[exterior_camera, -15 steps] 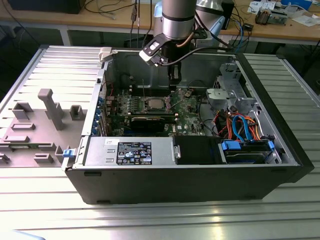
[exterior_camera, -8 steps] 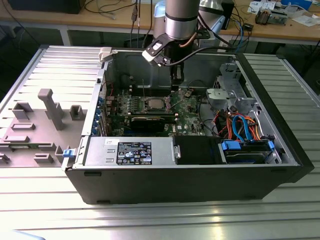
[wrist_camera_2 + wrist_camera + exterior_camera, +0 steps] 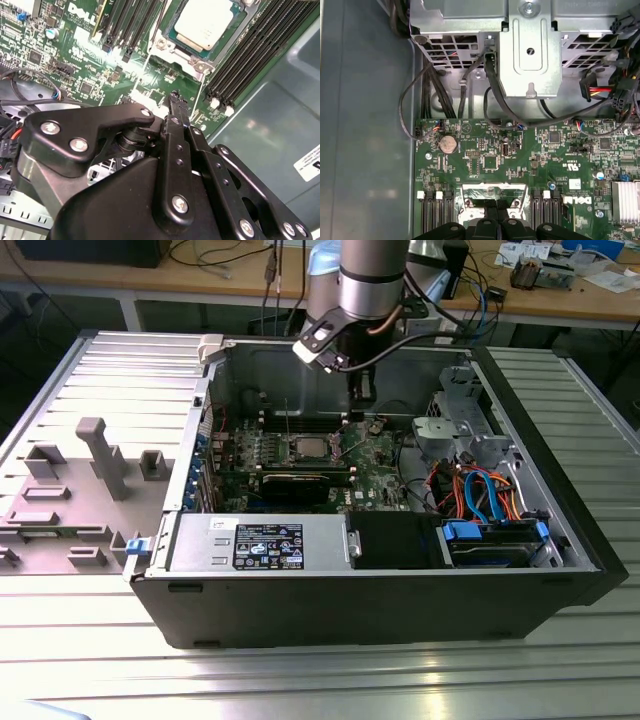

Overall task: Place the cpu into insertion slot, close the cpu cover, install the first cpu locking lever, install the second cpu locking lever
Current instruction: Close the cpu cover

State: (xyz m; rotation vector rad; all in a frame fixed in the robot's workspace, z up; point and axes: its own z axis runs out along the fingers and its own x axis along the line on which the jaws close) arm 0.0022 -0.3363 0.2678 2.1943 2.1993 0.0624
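The cpu [image 3: 206,22] lies with its dull silver top up in the insertion slot [image 3: 308,448] on the green board. The silver cpu cover [image 3: 181,51] lies flat around it as a frame, and its edge also shows in the first wrist view [image 3: 492,191]. Two thin wire locking levers [image 3: 144,62] [image 3: 201,97] run beside the socket; one stands up in the exterior view [image 3: 285,415]. My gripper [image 3: 360,390] [image 3: 175,95] [image 3: 492,217] hangs just above the board, a little toward the exterior view's right of the socket. It is shut, with nothing seen between its fingers.
Long black memory slots [image 3: 250,50] flank the socket. A metal drive cage [image 3: 530,50] with cables rises to the right of the board. The labelled power supply [image 3: 260,540] and blue-and-orange cabling [image 3: 490,490] fill the case front and right. A grey fixture plate [image 3: 90,470] lies outside on the left.
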